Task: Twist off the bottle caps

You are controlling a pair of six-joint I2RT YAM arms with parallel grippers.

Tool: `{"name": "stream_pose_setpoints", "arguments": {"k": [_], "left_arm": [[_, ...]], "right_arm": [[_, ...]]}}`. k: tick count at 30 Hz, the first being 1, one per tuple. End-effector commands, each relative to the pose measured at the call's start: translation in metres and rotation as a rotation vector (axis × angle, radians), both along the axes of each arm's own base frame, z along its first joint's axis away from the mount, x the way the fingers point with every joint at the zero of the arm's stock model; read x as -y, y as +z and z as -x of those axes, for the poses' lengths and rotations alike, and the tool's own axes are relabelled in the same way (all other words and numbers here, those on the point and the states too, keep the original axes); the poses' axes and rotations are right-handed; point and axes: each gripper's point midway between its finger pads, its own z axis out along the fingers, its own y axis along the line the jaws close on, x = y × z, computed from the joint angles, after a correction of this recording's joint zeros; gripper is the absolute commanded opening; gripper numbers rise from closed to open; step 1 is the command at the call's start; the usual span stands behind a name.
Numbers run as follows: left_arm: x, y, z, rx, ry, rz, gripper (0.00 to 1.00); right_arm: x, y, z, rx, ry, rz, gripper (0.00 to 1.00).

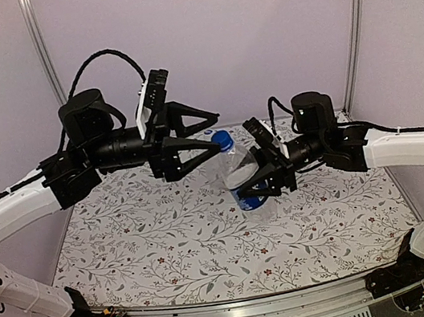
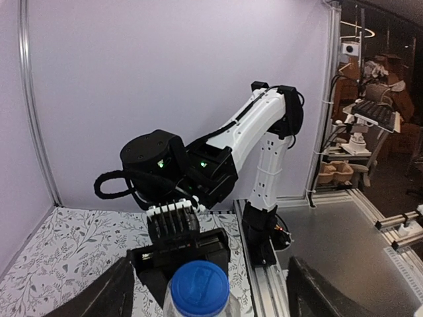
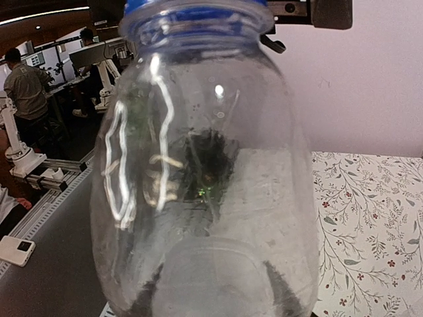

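A clear bottle (image 1: 241, 171) with a dark blue label band hangs tilted above the mat, and my right gripper (image 1: 270, 182) is shut on its lower body. Its solid blue cap (image 1: 223, 140) sits on the neck. My left gripper (image 1: 215, 133) is open, one finger on either side of the cap and neither touching it. In the left wrist view the blue cap (image 2: 196, 285) lies low between the spread fingers (image 2: 109, 294). The bottle (image 3: 205, 165) fills the right wrist view, and my right gripper (image 3: 211, 290) shows only as dark shapes through the plastic.
A floral-patterned mat (image 1: 153, 241) covers the table. An aluminium rail (image 1: 246, 315) runs along the near edge with both arm bases on it. White backdrop walls and metal posts (image 1: 38, 41) close off the back and sides.
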Motion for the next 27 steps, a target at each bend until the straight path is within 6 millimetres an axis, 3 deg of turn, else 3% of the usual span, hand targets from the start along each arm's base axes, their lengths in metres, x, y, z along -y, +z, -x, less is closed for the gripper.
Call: {"name": "stream_pose_setpoints", "arguments": {"k": [1, 16, 27], "left_arm": [[0.004, 0.004, 0.007, 0.028, -0.097, -0.001, 0.76], [0.017, -0.008, 0.002, 0.0, -0.149, -0.04, 0.52], [0.016, -0.01, 0.0, -0.011, -0.13, -0.045, 0.26]], "right_arm": [[-0.001, 0.008, 0.004, -0.012, 0.058, -0.014, 0.41], [-0.003, 0.005, 0.006, -0.026, 0.072, -0.008, 0.41], [-0.003, 0.001, -0.002, -0.019, 0.017, 0.008, 0.41]]}}
